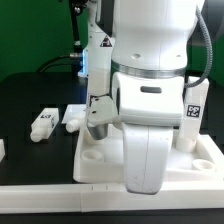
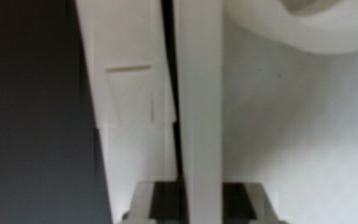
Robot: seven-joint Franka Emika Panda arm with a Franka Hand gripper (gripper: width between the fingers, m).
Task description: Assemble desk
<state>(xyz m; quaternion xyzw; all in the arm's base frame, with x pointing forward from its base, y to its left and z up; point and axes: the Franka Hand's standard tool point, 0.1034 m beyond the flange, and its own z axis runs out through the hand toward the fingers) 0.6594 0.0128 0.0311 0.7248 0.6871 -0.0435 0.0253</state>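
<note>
The white tabletop (image 1: 100, 168) lies flat, rimmed side up, with round sockets at its corners (the wrist view shows one socket (image 2: 309, 20) beside a straight rim wall). A short leg (image 1: 194, 110) stands upright at its far edge, tag facing the camera. A second leg (image 1: 75, 117) and a third leg (image 1: 42, 123) lie loose toward the exterior view's left.

The bulky arm (image 1: 150, 90) hides what seems most of the tabletop (image 1: 100, 170).

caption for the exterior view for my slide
Panda gripper closed on the white tabletop rim, loose legs lying on the black table
</note>
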